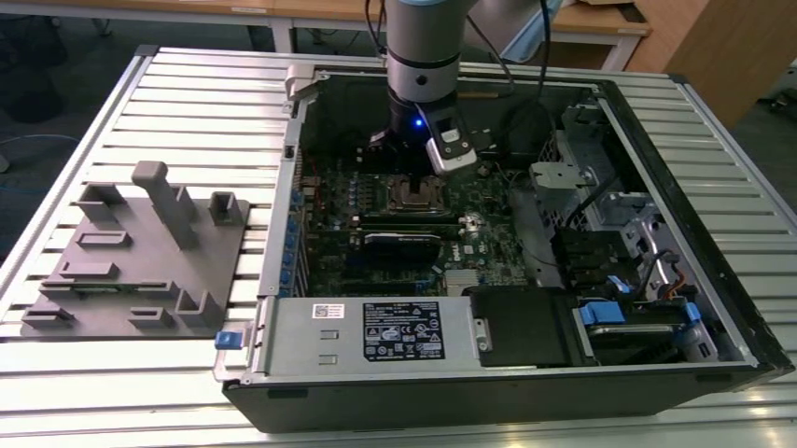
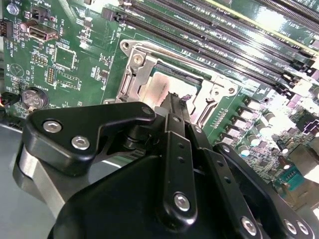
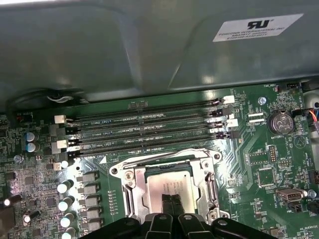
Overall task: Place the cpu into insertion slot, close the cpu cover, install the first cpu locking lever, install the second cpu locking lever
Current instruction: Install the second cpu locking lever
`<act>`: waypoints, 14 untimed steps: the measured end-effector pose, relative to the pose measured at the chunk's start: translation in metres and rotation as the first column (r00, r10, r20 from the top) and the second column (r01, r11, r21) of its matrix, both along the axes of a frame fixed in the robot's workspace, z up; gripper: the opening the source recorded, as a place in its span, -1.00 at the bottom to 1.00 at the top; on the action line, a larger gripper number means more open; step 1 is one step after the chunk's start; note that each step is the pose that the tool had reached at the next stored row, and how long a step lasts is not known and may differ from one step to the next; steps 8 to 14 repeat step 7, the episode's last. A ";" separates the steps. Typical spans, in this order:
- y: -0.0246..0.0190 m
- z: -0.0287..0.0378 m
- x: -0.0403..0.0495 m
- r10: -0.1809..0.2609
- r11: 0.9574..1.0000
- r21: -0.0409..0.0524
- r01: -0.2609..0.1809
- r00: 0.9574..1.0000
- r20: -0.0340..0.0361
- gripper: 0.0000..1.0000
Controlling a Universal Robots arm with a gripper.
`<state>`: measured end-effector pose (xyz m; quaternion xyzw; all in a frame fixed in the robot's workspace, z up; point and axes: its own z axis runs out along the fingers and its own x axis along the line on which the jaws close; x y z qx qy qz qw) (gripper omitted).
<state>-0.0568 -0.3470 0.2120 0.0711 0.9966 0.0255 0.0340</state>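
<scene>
The slatted metal desk (image 1: 187, 103) carried an open computer case (image 1: 697, 308), with a grey fixture block (image 1: 137, 261) lying well apart from it toward nine o'clock in the exterior view. Inside the case, the green motherboard (image 1: 492, 215) filled the floor, and the arm (image 1: 424, 56) came down from twelve o'clock over its upper middle. In the first wrist view the long black memory slots (image 3: 144, 132) ran just beyond the insertion slot (image 3: 167, 191), whose metal rim framed the cpu (image 3: 167, 184), already seated flat with its silvery top showing. The cpu cover (image 2: 134, 79) appeared to lie around the chip, though whether it was fully down or latched could not be told, and no locking lever could be made out with certainty. The claw (image 3: 172, 204) hung directly over the chip with its two black fingertips (image 3: 167, 201) pressed together and nothing between them, at or just above the metal top; actual contact could not be judged. The risk, as I judged it, lay in that closeness: a downward push from closed tips onto the chip could load the contact field beneath, and a sideways slip could scrape the lid or catch the frame's edge. A skewed cover would jam rather than close, and the neighbouring memory slots and capacitors (image 3: 65, 194) left little room for a stray link.
</scene>
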 end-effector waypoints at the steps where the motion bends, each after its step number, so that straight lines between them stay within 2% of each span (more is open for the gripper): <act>1: 0.0000 0.0002 0.0000 0.000 1.000 0.000 0.000 1.000 0.000 -0.80; 3: 0.0000 0.0002 0.0000 0.000 1.000 0.000 0.000 1.000 0.000 -0.80; 5: 0.0000 0.0030 0.0000 0.000 1.000 0.000 0.000 1.000 0.000 -0.80; 14: 0.0000 0.0031 0.0000 0.000 1.000 0.000 0.000 1.000 0.000 -0.80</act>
